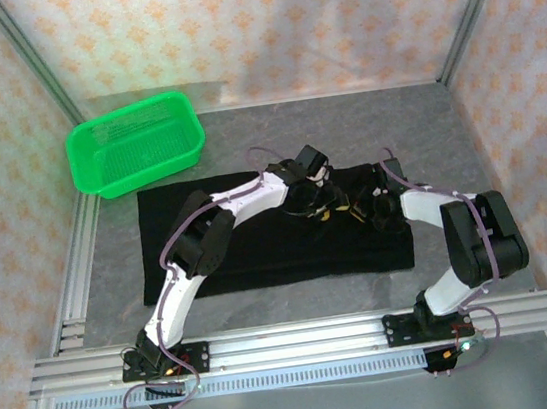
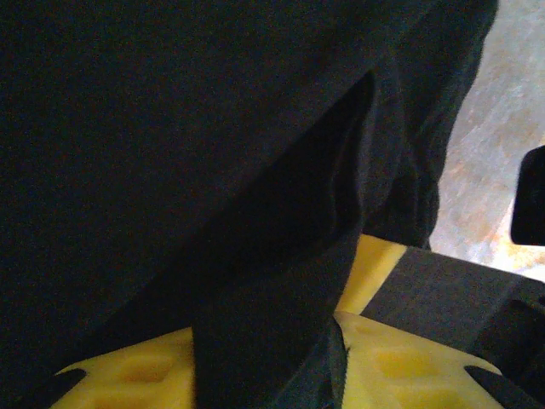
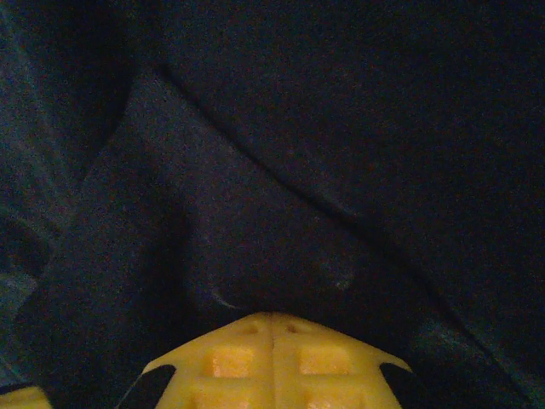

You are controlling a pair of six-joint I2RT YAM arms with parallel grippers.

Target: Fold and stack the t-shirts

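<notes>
One black t-shirt [image 1: 260, 257] lies spread across the grey table [image 1: 276, 144]. Both grippers meet over its right-hand part. My left gripper [image 1: 322, 203] is closing on the t-shirt. In the left wrist view a strip of black cloth [image 2: 170, 128] runs down between the yellow fingers [image 2: 400, 366], and my left gripper [image 2: 272, 358] is closing on it. My right gripper [image 1: 363, 211] sits close beside the left one. In the right wrist view its yellow fingers [image 3: 230, 358] are pressed together, with a raised fold of the t-shirt [image 3: 341, 128] at the tips of my right gripper [image 3: 272, 319].
A bright green mesh basket [image 1: 136, 142] stands at the back left, just beyond the shirt's far left corner. Patterned walls and metal posts close in the table. An aluminium rail [image 1: 292, 341] runs along the near edge by the arm bases.
</notes>
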